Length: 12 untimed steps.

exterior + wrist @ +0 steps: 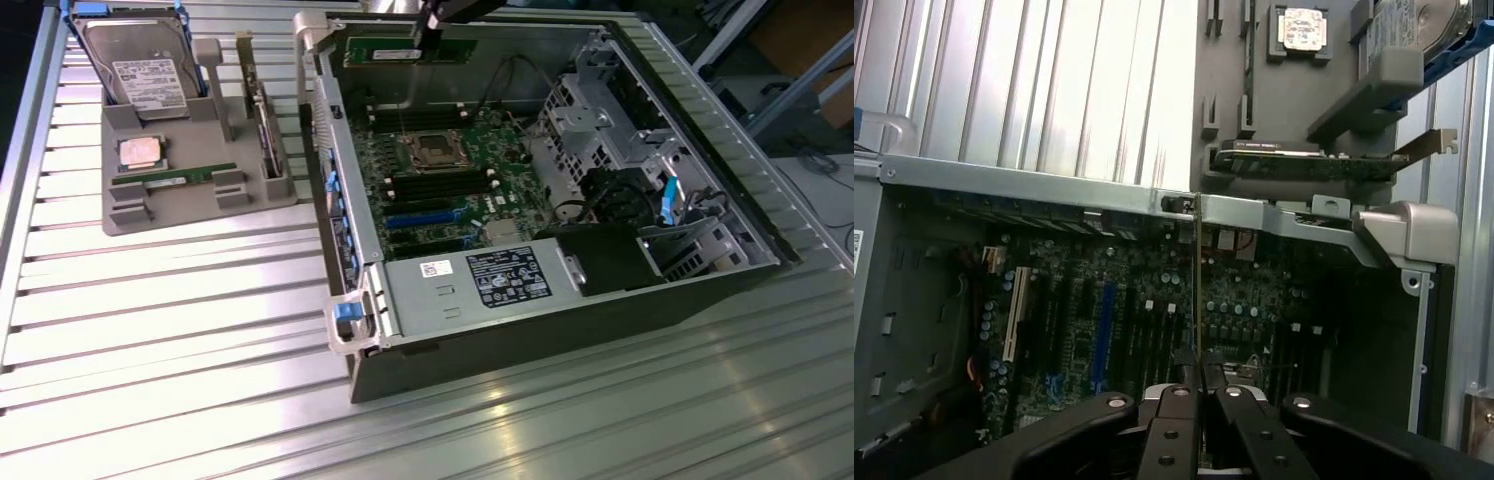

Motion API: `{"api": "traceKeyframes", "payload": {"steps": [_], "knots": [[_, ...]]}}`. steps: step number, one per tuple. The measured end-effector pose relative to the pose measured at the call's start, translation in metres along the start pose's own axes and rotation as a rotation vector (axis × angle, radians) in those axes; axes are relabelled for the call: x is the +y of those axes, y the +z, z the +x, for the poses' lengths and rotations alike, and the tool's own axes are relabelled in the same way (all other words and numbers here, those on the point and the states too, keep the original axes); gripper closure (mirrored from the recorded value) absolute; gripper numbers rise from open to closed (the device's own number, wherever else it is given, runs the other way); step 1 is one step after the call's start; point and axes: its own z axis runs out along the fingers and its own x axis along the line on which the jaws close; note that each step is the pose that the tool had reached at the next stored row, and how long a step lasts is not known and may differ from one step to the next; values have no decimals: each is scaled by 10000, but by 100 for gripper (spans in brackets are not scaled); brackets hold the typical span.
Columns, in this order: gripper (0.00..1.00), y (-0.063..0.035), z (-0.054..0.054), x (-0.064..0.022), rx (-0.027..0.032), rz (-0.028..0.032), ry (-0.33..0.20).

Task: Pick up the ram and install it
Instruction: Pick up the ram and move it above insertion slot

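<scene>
My gripper (434,32) hangs over the far rim of the open computer case (350,300), shut on the ram (400,52), a long green stick held flat between the fingers. In the wrist view the gripper (1199,378) shows that ram (1197,280) edge-on as a thin line pointing down at the motherboard (1084,300). The black memory slots (434,187) lie beside the processor socket (434,150), below and nearer than the held stick. A second, alike ram (174,178) rests in the grey holder (200,205) at the exterior view's left.
The holder also carries a hard drive (140,65), a square silver processor chip (140,152) and an upright card (267,130). Inside the case sit the power supply (494,280), a drive cage (587,110) and cables. Ribbed metal tabletop (174,340) surrounds everything.
</scene>
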Motion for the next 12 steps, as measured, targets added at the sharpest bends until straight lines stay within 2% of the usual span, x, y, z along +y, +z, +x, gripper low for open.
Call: {"api": "traceKeyframes", "payload": {"steps": [12], "knots": [[88, -26, 36, -273, 5, -79, -109]]}}
